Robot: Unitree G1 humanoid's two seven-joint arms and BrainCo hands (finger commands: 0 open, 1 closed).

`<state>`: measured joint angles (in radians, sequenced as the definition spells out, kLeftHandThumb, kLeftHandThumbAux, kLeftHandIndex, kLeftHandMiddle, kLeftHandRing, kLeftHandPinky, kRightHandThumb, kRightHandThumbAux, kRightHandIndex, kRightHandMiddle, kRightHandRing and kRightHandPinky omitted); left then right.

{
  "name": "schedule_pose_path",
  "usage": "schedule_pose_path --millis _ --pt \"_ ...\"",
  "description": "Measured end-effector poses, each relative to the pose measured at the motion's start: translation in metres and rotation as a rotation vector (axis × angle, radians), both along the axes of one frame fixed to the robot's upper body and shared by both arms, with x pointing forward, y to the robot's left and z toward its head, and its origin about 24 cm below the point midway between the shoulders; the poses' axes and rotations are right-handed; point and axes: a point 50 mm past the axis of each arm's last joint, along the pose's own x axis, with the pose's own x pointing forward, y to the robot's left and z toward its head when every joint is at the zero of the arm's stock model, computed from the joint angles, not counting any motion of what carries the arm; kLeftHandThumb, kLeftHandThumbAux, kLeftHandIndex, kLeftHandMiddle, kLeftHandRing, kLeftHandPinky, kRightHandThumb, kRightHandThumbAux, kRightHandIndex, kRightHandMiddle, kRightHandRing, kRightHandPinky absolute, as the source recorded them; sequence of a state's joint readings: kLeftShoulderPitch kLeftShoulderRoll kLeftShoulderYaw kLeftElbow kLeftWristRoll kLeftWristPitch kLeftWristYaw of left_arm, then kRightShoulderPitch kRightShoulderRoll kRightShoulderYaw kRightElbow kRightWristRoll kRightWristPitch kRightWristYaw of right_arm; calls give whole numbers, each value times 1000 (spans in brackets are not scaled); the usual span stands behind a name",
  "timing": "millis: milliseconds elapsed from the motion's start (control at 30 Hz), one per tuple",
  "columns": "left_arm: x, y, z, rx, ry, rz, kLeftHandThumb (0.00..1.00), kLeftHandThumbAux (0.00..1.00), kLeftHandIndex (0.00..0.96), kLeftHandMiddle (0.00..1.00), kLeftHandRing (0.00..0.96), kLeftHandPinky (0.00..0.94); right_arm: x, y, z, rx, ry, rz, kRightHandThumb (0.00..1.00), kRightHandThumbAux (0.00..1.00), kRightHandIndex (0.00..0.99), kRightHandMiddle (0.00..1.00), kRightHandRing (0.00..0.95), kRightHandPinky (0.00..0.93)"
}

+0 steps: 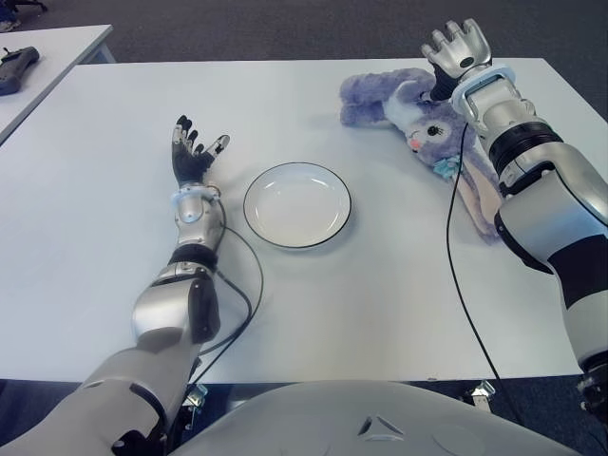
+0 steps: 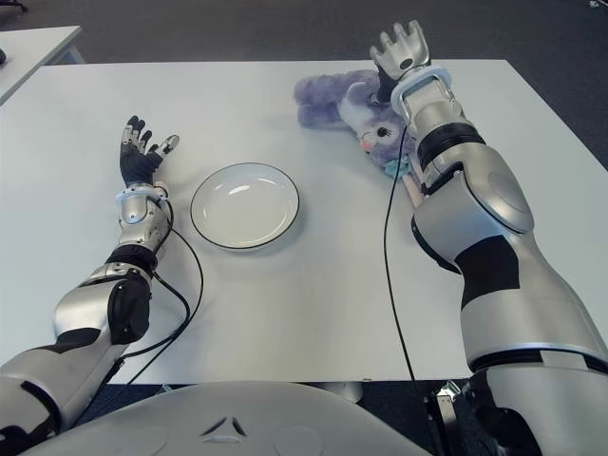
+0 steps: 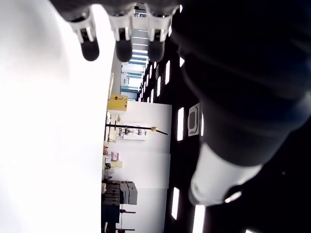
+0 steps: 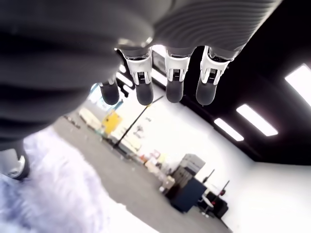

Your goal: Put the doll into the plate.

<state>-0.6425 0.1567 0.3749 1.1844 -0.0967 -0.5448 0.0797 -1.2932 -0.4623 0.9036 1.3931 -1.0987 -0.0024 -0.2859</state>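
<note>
Purple plush rabbit doll (image 1: 408, 109) lying on its side at the far right of the white table (image 1: 114, 190), well apart from the plate and outside it. Face toward the camera, one long ear (image 1: 475, 204) trailing back along the tabletop toward the near edge, partly hidden beneath the right forearm. A small light-blue bow (image 1: 444, 168) at the neck.

Right hand (image 1: 457, 47) at the doll's far side, just above and behind its head, palm turned away, fingers (image 4: 175, 80) extended and slightly spread, clasping nothing; in the right wrist view, fingertips pointing out into open air with purple fur low at the edge of the frame. Contact between palm and plush not determinable. Right arm stretched far forward over the table, wrist cuff directly above the doll's head, black cable (image 1: 456, 266) running back from the wrist across the tabletop.

White plate (image 1: 296, 204) with dark rim near the table's middle, holding nothing, between the two arms.

Left hand (image 1: 193, 152) just left of the plate, fingers upright and splayed, gripping nothing. Left forearm stretched forward beside the plate, a dark cable looping near its elbow.

A second white table (image 1: 57, 52) at far left, a dark object (image 1: 17, 66) on it.
</note>
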Motion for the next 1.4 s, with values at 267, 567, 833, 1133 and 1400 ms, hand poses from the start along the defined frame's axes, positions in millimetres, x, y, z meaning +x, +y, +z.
schedule_pose_path --millis 267,567,833,1133,1400 --pt "0 0 0 0 0 0 0 883 68 51 26 40 -2 0 -9 45 5 4 252 473 0 0 0 0" --pt "0 0 0 0 0 0 0 885 70 56 32 46 -4 3 -17 121 -13 26 254 488 0 0 0 0" --pt "0 0 0 1 0 0 0 889 68 56 35 55 -4 7 -19 150 -29 55 244 517 0 0 0 4" --pt "0 0 0 0 0 1 0 901 75 66 42 63 -5 10 -21 180 -37 100 241 536 0 0 0 24" --pt "0 1 0 0 0 2 0 892 71 65 44 63 -6 14 -23 268 -50 137 274 570 0 0 20 1"
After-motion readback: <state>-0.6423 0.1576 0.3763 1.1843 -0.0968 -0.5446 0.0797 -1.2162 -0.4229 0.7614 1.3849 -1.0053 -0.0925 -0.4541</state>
